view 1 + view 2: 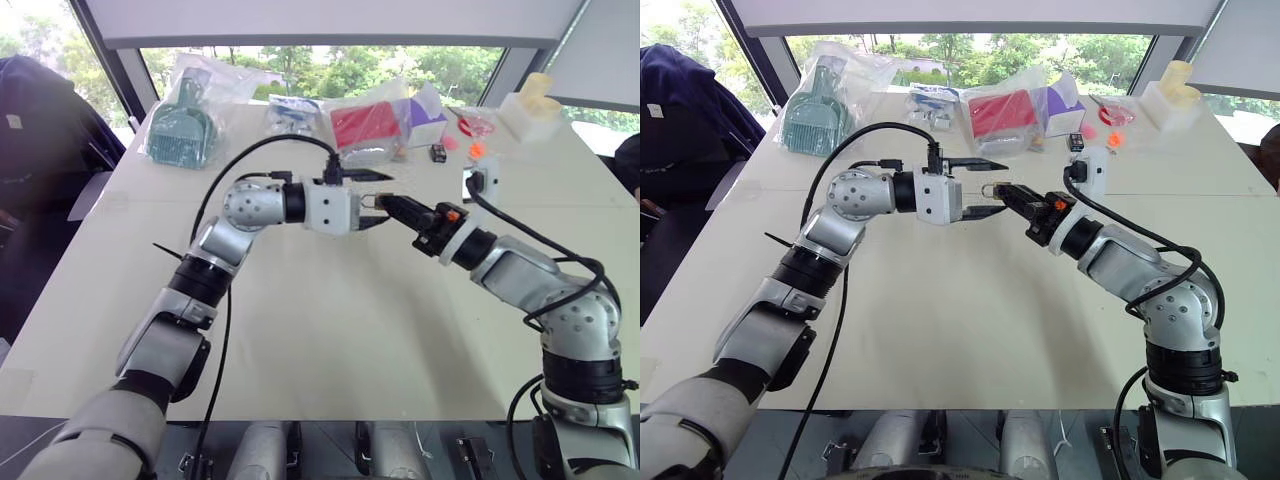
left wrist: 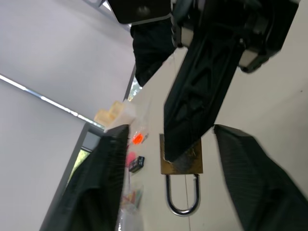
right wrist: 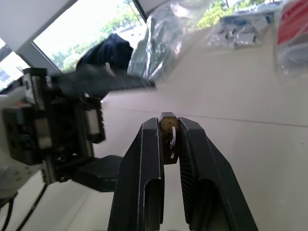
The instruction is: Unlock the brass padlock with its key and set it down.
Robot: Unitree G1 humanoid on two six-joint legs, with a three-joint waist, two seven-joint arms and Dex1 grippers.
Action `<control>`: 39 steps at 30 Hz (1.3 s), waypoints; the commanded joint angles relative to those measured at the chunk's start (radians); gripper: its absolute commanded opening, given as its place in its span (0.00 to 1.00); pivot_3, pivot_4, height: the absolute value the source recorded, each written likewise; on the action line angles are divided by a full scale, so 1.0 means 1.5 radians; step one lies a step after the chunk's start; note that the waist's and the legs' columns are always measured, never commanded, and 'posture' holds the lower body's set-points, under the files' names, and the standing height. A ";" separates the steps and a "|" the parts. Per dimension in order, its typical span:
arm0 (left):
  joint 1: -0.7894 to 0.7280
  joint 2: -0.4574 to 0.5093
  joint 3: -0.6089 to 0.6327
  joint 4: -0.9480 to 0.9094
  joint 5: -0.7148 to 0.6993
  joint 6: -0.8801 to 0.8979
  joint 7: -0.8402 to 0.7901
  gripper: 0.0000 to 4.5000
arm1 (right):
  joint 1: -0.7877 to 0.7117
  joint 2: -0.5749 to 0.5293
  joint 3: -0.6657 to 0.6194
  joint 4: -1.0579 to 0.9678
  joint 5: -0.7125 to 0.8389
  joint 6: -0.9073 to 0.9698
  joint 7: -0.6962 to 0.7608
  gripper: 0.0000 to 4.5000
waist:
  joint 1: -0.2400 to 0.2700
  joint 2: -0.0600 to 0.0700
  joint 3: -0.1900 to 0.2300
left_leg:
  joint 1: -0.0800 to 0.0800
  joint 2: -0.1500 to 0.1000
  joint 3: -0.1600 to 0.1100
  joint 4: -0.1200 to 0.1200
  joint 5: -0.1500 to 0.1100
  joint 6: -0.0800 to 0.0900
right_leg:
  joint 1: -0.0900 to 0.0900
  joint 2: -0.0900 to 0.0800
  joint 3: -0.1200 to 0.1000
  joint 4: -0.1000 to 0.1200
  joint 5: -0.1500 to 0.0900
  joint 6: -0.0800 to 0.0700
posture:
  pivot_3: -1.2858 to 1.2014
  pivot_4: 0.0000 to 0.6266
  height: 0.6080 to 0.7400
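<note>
The brass padlock hangs in mid-air above the white table, its silvery shackle pointing toward the left arm. My right gripper is shut on the padlock's brass body, pinching it at the fingertips. My left gripper points at it from the opposite side. It is open, with one finger on each side of the padlock and apart from it. The key is hidden; I cannot make it out on the lock.
Along the table's far edge lie a bagged green brush, a bagged red packet, a small black block, orange bits and a white foam piece. A dark jacket hangs at the left.
</note>
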 commanded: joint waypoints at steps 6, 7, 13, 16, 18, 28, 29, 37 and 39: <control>0.011 0.037 0.105 -0.076 -0.217 0.373 -0.089 0.99 | -0.005 -0.007 -0.037 0.005 -0.020 -0.002 0.003 0.00 | -0.003 0.000 0.000 | 0.000 0.000 0.000 0.000 0.000 0.000 | 0.000 0.000 0.000 0.000 0.000 0.000 | 0.52 0.24 1.00; 0.004 0.031 0.118 -0.063 -0.226 0.393 -0.078 0.99 | -0.006 -0.008 -0.040 0.007 -0.021 -0.002 0.006 0.00 | -0.002 0.000 0.000 | 0.000 0.000 0.000 0.000 0.000 0.000 | 0.000 0.001 0.000 0.000 0.000 0.000 | 0.52 0.24 1.00; -0.019 -0.021 0.133 0.001 -0.215 0.400 -0.048 0.99 | -0.025 0.000 -0.041 0.005 -0.018 0.006 0.010 0.00 | 0.001 0.000 0.000 | 0.000 -0.001 -0.001 0.000 0.000 0.000 | 0.001 0.001 0.000 0.000 0.000 0.000 | 0.52 0.24 1.00; -0.027 -0.045 0.126 0.041 -0.197 0.370 -0.049 0.99 | -0.033 0.004 -0.043 -0.001 -0.009 0.011 0.005 0.00 | -0.001 0.000 0.000 | 0.000 -0.001 0.000 0.000 0.000 0.000 | 0.001 0.001 0.000 0.000 0.000 0.000 | 0.52 0.24 1.00; -0.036 -0.056 0.123 0.072 -0.186 0.346 -0.052 0.99 | -0.035 0.007 -0.044 -0.007 -0.002 0.013 0.000 0.00 | -0.001 0.000 0.000 | 0.000 0.000 0.000 0.000 0.000 0.000 | 0.001 0.001 0.000 0.000 0.000 0.000 | 0.52 0.24 1.00; -0.099 -0.093 0.134 0.217 -0.152 0.258 -0.034 0.99 | -0.007 0.017 -0.039 -0.051 0.040 0.026 -0.018 0.00 | 0.000 0.000 0.000 | 0.000 0.000 -0.001 0.000 0.000 0.000 | 0.001 0.001 0.000 0.000 0.000 0.000 | 0.52 0.24 1.00; -0.102 -0.094 0.133 0.225 -0.148 0.250 -0.037 0.99 | -0.004 0.019 -0.038 -0.054 0.042 0.026 -0.020 0.00 | 0.000 0.000 0.000 | 0.000 0.000 -0.001 0.000 0.000 0.000 | 0.001 0.000 0.000 0.000 0.000 0.000 | 0.52 0.24 1.00; -0.112 -0.098 0.129 0.271 -0.111 0.175 -0.023 0.99 | 0.004 0.030 -0.030 -0.065 0.056 0.029 -0.028 0.00 | 0.000 0.000 0.000 | 0.000 0.000 -0.001 0.000 0.000 0.000 | 0.000 0.000 0.000 0.000 0.000 0.000 | 0.52 0.24 1.00; -0.105 -0.100 0.132 0.259 -0.125 0.182 -0.054 0.99 | 0.005 0.034 -0.027 -0.064 0.048 0.026 -0.033 0.00 | 0.000 0.000 0.000 | 0.000 0.000 -0.001 0.000 0.000 0.000 | 0.000 0.000 0.000 0.000 0.000 0.000 | 0.52 0.24 1.00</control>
